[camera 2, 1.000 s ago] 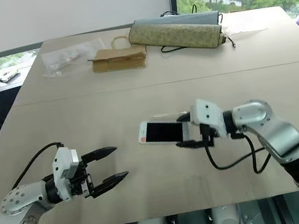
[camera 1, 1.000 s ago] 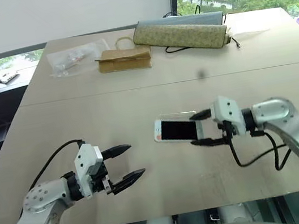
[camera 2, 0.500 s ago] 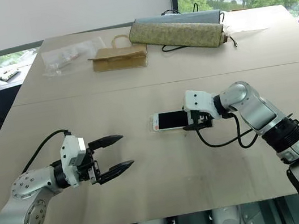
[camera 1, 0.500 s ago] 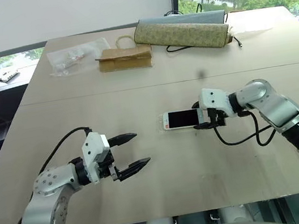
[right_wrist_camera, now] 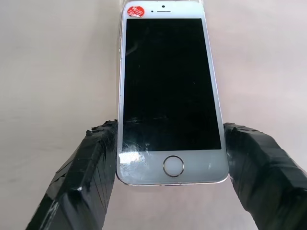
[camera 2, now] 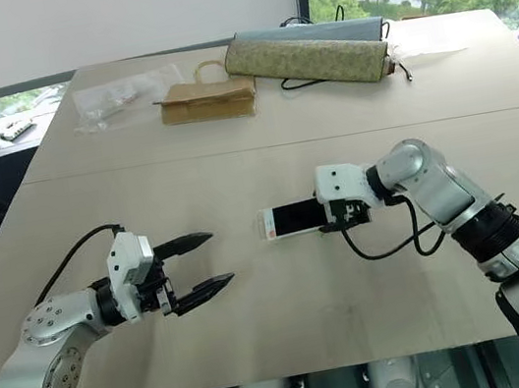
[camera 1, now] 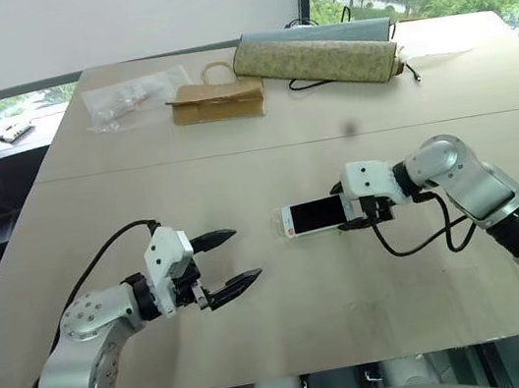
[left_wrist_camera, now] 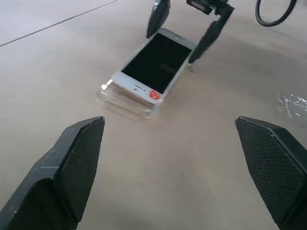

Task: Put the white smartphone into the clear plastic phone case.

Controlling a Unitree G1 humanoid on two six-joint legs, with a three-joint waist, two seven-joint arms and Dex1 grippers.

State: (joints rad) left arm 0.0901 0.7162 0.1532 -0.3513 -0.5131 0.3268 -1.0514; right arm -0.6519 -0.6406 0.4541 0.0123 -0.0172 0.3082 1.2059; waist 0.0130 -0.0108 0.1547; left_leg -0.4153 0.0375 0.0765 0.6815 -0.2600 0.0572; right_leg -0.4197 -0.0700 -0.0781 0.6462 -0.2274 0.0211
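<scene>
Squarely clamped in right gripper (right_wrist_camera: 171,143): glossy white smartphone (right_wrist_camera: 168,91), round red sticker, over clear plastic phone case (left_wrist_camera: 125,99); left gripper (camera 1: 228,261) agape.

Both arms are built of rounded silver-grey metal segments joined by black rings, with small dark screws dotting the housings. Each wrist ends in a boxy white block. The left gripper (camera 1: 226,261) carries two slim black fingers (left_wrist_camera: 74,165) that taper to points, their inner pads stamped with a fine diamond grid. The right gripper (camera 2: 330,210) has fingers (right_wrist_camera: 86,167) wrapped in wrinkled black tape. A black cable loops from each wrist block, out toward 9 o'clock on the left arm and toward 6 o'clock on the right.
</scene>
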